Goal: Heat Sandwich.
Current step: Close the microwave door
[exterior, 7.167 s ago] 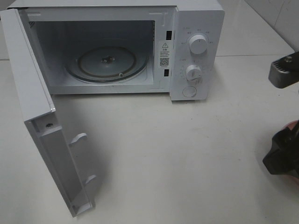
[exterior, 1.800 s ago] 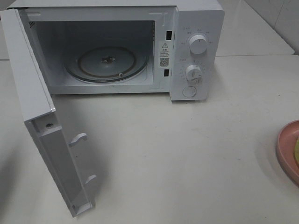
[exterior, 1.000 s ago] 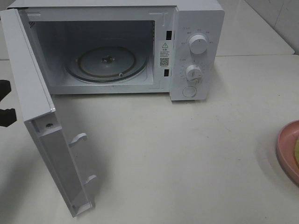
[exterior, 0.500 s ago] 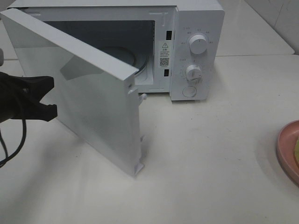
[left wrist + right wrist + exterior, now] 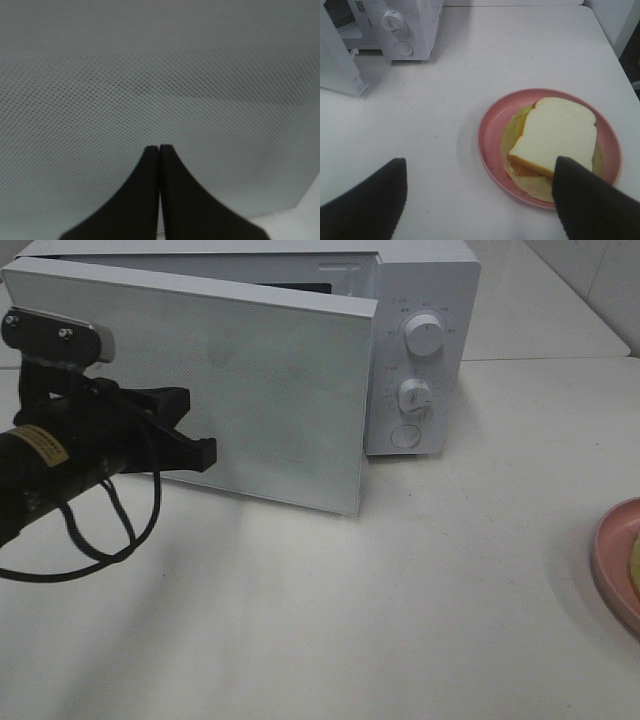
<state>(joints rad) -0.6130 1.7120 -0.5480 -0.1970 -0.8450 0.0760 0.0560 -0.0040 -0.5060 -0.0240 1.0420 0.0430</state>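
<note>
The sandwich [image 5: 554,136], thick white bread over yellow-green filling, lies on its round pink plate [image 5: 490,125] on the white table. My right gripper [image 5: 479,161] hovers above and just in front of the plate, open and holding nothing. It is outside the high view, where only the plate's rim [image 5: 612,560] shows at the right edge. My left gripper [image 5: 195,430] is shut and empty, its tips [image 5: 159,148] pressed against the outer face of the microwave door [image 5: 270,390]. The door stands almost shut, hiding the inside of the oven.
The white microwave [image 5: 425,280] sits at the back of the table, with two knobs [image 5: 424,337] and a round button [image 5: 405,436] on its right panel. The left arm's cable [image 5: 110,530] loops down over the table in front of the door.
The left gripper has moved right and pushed the door from half open to nearly shut. The plate has not moved.
</note>
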